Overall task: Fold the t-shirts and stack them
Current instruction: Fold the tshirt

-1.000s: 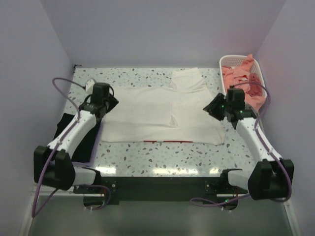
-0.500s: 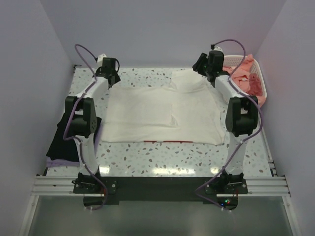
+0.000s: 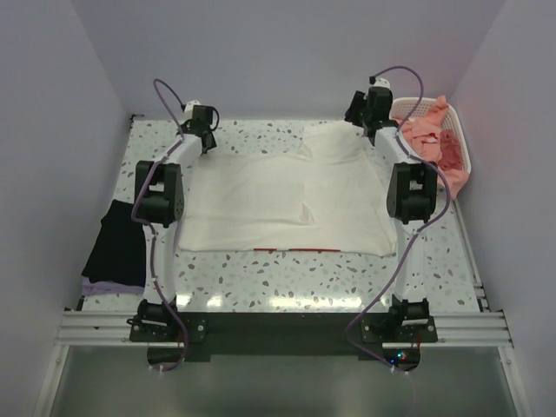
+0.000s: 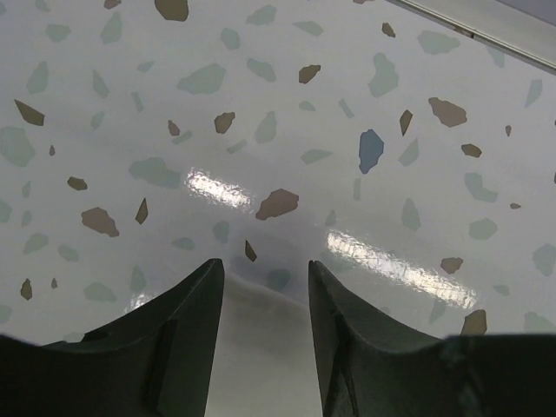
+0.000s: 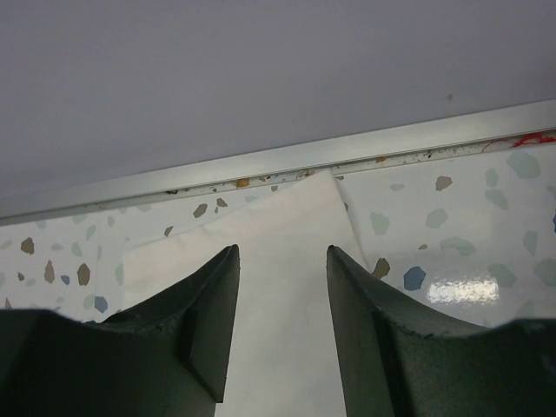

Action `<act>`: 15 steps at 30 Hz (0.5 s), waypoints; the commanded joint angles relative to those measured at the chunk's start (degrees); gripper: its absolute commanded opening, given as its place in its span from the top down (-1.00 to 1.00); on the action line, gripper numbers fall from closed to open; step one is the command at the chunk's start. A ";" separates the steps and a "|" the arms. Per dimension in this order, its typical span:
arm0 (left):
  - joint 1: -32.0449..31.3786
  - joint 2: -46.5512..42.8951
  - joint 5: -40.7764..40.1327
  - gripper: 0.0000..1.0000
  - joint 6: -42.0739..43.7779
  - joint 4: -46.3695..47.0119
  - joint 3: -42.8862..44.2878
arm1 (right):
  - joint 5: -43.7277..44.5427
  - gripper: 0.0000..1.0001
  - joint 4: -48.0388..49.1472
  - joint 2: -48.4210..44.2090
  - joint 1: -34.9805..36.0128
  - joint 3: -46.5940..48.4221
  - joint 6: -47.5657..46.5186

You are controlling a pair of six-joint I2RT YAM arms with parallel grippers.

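A large cream-white t-shirt (image 3: 278, 200) lies spread flat mid-table, with a strip of red print showing at its near hem. Both arms are stretched to its far edge. My left gripper (image 3: 206, 132) (image 4: 265, 265) is open over the far-left corner, and the cream cloth (image 4: 261, 356) lies between its fingers. Over the far sleeve (image 5: 287, 295) near the back wall, my right gripper (image 3: 358, 113) (image 5: 283, 250) is open, with the cloth beneath its jaws. A black t-shirt (image 3: 117, 248) rests on a pale lavender one (image 3: 109, 285) at the left edge. Salmon-pink t-shirts (image 3: 434, 143) fill the basket.
The white lattice basket (image 3: 415, 106) stands at the back right corner, close to the right arm. The back wall and its metal strip (image 5: 347, 152) lie just beyond the right gripper. Speckled tabletop (image 4: 261, 104) shows ahead of the left gripper.
Both arms have swung from mid-table out to the shirt's far edge and the right one has crept a little farther back since half a second ago. The shirt lies as before.
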 commanded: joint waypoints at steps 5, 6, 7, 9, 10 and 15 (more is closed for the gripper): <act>0.28 2.78 -0.53 0.13 -0.62 -0.76 4.09 | 0.78 -0.02 0.59 0.10 -0.65 1.23 -2.68; 0.28 2.78 -0.53 0.14 -0.80 -0.85 4.00 | 0.52 -0.02 0.06 0.45 -0.82 2.36 -2.68; 0.28 2.60 -0.71 0.15 -0.80 -1.29 3.83 | 0.60 -0.02 -0.55 0.63 -0.82 2.72 -2.59; 0.28 2.34 -1.50 0.16 -1.24 -1.56 3.47 | 0.60 -0.04 -1.35 1.06 -1.26 2.99 -1.63; 0.28 1.99 -1.50 0.16 -1.33 -1.38 2.86 | 0.51 -0.04 -1.52 1.15 -1.35 2.90 -1.28; -0.07 1.72 -1.85 0.23 -1.59 -1.91 1.54 | 0.51 -0.05 -2.66 1.68 -1.79 2.90 0.48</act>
